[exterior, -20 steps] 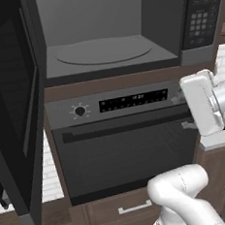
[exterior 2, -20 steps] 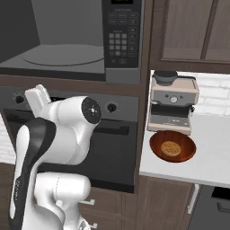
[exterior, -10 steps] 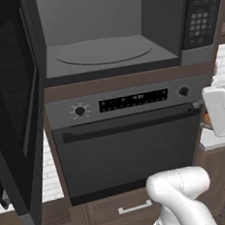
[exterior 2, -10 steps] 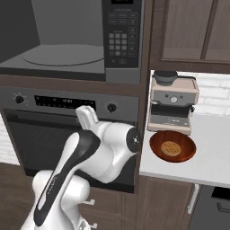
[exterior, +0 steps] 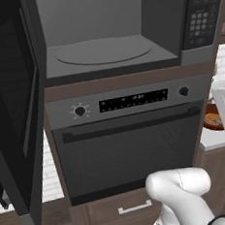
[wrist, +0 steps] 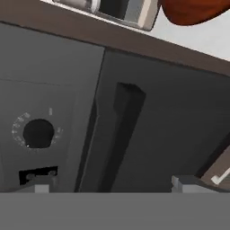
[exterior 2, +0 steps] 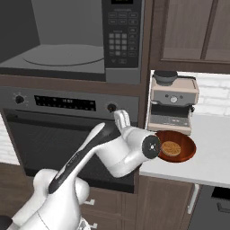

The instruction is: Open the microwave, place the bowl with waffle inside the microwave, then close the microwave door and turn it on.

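On the white desk point(exterior 2: 211, 155) sits the shiny reddish-brown round bowl point(exterior 2: 186, 150) with the little golden waffle point(exterior 2: 170, 148); the gripper point(wrist: 112, 185) is released, holding nothing.

Microwave point(exterior: 112, 41) open and empty; waffle point(exterior 2: 170, 148) in bowl point(exterior 2: 186, 150) on counter.

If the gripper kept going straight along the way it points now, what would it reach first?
Most likely the oven front: in the hand view the open gripper faces the end of the oven's bar handle, with the bowl off at the edge. Depth is unclear.
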